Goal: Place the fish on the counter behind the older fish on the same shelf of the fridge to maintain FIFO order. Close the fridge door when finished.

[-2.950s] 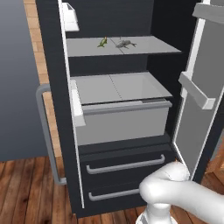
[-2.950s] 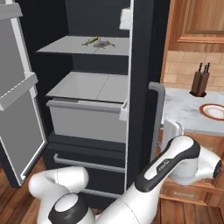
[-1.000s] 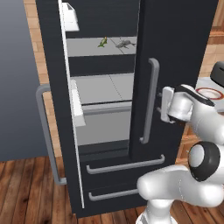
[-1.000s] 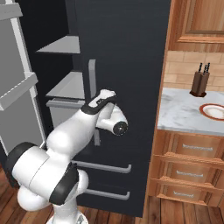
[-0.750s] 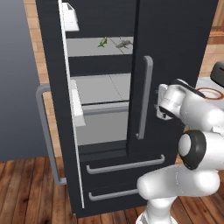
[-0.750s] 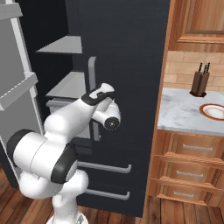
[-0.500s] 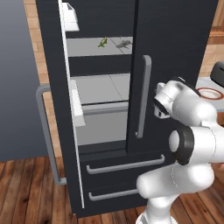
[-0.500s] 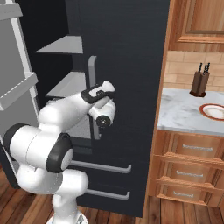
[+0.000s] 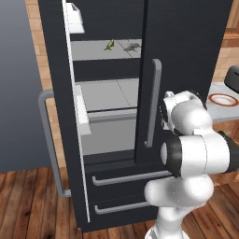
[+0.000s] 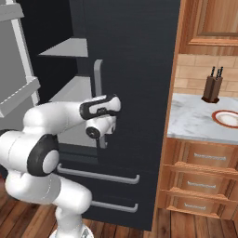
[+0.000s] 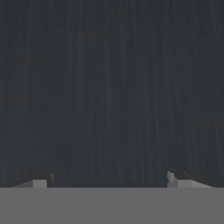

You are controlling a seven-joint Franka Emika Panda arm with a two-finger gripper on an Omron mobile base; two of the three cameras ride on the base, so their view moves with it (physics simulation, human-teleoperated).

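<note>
The greenish-yellow fish (image 9: 110, 44) lies on the fridge's upper pale grey shelf (image 9: 93, 51), just left of the older grey fish (image 9: 131, 45). The black fridge (image 9: 186, 56) has its right door (image 10: 135, 83) swung shut, with the shelves showing through the open left side. My gripper (image 11: 109, 180) is open and empty, its fingertips (image 11: 176, 178) wide apart right against the dark door face. My hand (image 10: 106, 122) presses on that door beside its grey bar handle (image 10: 98, 86). The marble counter (image 10: 197, 118) lies to the right of the fridge.
The left fridge door (image 9: 70, 116) stands wide open with its white bins (image 10: 21, 95) and outer handle (image 9: 49, 140). Two bottom drawers (image 9: 126, 179) are shut. A knife block (image 10: 213, 88) and a plate (image 10: 228, 118) sit on the counter over wooden drawers (image 10: 202, 160).
The right fridge door has swung from wide open to fully shut, with my hand pushing it leftward. The fish pair and the left door have not moved.
</note>
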